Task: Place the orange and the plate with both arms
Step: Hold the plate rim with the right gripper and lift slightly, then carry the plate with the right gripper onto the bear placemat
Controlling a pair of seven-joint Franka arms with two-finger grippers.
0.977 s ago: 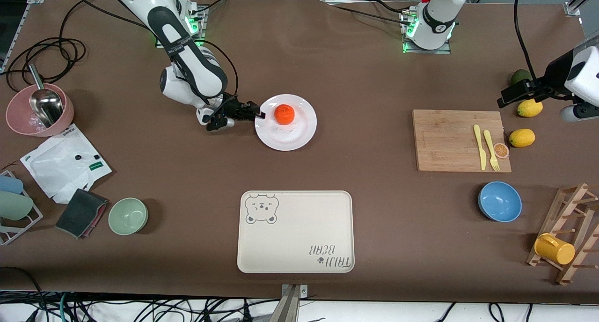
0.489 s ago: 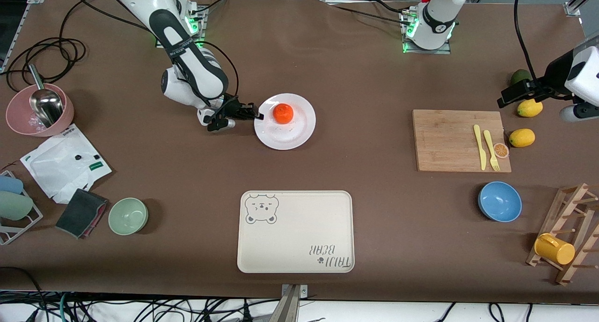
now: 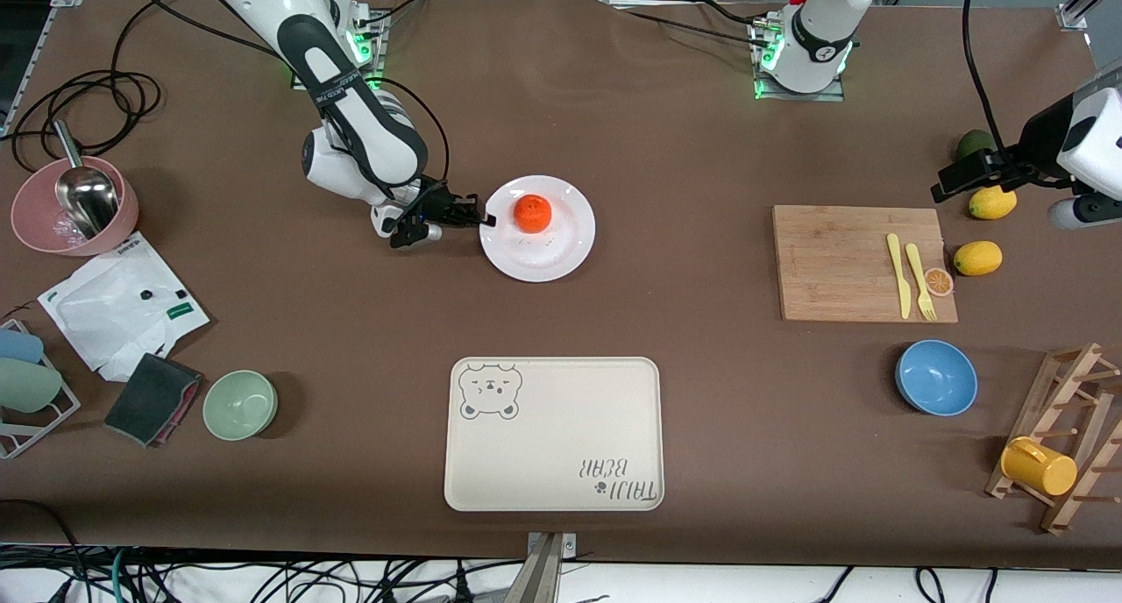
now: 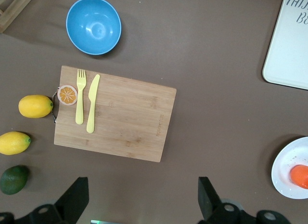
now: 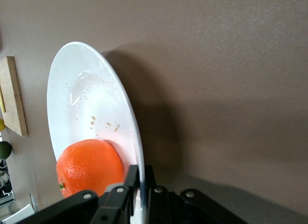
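The white plate (image 3: 552, 248) rests on the table's middle, with the orange (image 3: 532, 213) on it. My right gripper (image 3: 484, 220) is shut on the plate's rim at the edge toward the right arm's end. In the right wrist view the rim (image 5: 135, 151) runs between the two fingers (image 5: 132, 178) and the orange (image 5: 89, 168) sits close beside them. My left gripper (image 3: 951, 182) is open and empty, up over the lemons at the left arm's end. Its fingers (image 4: 74, 200) show wide apart in the left wrist view.
A beige bear-printed tray (image 3: 561, 463) lies nearer to the front camera than the plate. A wooden board (image 3: 841, 261) carries a yellow knife, fork and an orange slice (image 3: 939, 280). Lemons (image 3: 977, 258), a blue bowl (image 3: 936, 377), a green bowl (image 3: 240, 404), a pink bowl (image 3: 44, 226) and a mug rack (image 3: 1065, 445) stand around.
The right gripper has shifted the plate with the orange slightly, first toward the right arm's end, then back. The left arm has not moved.
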